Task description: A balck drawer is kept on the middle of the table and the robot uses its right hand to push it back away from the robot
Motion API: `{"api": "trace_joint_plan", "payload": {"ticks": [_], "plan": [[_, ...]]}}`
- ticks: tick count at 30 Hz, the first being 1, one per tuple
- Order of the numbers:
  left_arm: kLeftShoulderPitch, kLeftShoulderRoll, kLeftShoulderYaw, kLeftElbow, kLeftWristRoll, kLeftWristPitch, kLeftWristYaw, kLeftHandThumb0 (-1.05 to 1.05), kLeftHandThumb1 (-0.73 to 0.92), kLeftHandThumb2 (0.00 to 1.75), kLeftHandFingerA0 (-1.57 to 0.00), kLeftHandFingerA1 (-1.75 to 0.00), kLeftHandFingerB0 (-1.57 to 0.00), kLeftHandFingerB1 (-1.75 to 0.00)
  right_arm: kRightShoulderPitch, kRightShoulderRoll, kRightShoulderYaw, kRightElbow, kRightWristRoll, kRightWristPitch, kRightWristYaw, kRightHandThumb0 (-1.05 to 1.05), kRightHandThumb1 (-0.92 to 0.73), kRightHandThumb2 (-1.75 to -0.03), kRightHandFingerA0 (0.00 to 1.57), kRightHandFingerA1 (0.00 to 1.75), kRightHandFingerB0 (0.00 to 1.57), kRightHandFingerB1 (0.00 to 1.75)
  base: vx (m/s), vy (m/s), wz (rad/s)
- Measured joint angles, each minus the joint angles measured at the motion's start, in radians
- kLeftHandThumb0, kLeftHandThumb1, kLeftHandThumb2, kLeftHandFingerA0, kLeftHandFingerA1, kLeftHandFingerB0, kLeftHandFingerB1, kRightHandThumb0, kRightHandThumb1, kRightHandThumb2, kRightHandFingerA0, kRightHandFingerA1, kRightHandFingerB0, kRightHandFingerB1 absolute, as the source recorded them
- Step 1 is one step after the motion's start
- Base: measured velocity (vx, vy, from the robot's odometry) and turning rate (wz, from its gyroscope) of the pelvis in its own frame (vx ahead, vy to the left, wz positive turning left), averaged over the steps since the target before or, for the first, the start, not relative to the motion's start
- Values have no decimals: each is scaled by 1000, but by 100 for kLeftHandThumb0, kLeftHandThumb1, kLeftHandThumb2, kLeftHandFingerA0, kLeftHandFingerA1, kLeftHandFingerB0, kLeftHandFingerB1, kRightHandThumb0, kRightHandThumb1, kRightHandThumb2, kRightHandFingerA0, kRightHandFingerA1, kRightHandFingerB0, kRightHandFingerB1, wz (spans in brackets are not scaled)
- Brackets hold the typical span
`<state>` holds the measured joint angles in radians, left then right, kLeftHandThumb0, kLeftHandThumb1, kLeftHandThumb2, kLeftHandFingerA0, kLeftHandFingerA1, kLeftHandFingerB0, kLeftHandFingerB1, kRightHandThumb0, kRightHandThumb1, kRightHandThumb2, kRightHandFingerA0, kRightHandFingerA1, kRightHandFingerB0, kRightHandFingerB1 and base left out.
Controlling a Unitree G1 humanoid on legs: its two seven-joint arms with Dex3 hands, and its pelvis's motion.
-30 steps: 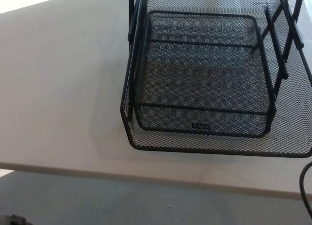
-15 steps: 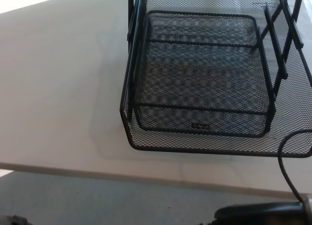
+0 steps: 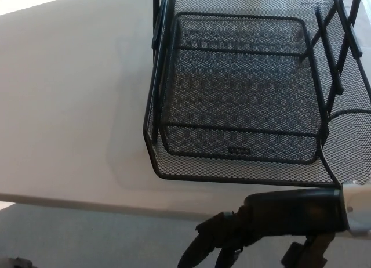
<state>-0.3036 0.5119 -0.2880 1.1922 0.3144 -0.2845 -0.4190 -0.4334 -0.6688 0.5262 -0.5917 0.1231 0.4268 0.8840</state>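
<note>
A black wire-mesh drawer [image 3: 243, 100] sits on the white table [image 3: 69, 105], pulled out toward me from its black frame, its front wall close to the table's near edge. My right hand [image 3: 261, 227] is in the lower right of the head view, just below and in front of the drawer's front wall. Its fingers [image 3: 206, 245] are spread apart, point left and down, and hold nothing. It does not touch the drawer. My left hand is mostly out of sight, with only a dark bit of it showing at the bottom left corner.
A black cable [image 3: 342, 114] loops from my right wrist up across the drawer's right side. The table's near edge [image 3: 116, 205] runs below the drawer, with grey floor [image 3: 87, 239] beneath it. Bare tabletop lies left of the drawer.
My right hand has risen into view from the lower right and moved left, now under the drawer's front wall. The cable has risen with it. The drawer has not moved.
</note>
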Motion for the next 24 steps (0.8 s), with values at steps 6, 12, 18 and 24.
{"api": "trace_joint_plan", "payload": {"ticks": [6, 12, 18, 24], "plan": [[0, 0, 0, 0, 0, -1, -1, -56, 72, 63, -47, -38, -32, -33, -50, 24, 45, 77, -57, 19, -2, -54, -81, -63, 39, 39, 29, 33, 0, 0, 0], [0, 0, 0, -1, 0, -2, -2, -56, 72, 62, -47, -38, -31, -33, -115, 49, 60, 162, -102, 33, 2, -52, -64, -100, 35, 55, 17, 45, 0, 0, 0], [-1, 0, 0, -1, 0, -2, -2, -56, 71, 62, -48, -38, -33, -33, -172, 80, 66, 232, -131, 48, 9, -52, -63, -99, 34, 55, 18, 45, 0, 0, 0], [-1, 0, -1, 1, 0, -2, -2, -56, 71, 63, -48, -38, -33, -33, -233, 129, 83, 316, -159, 52, 21, -55, -64, -98, 33, 54, 19, 45, 0, 0, 0]]}}
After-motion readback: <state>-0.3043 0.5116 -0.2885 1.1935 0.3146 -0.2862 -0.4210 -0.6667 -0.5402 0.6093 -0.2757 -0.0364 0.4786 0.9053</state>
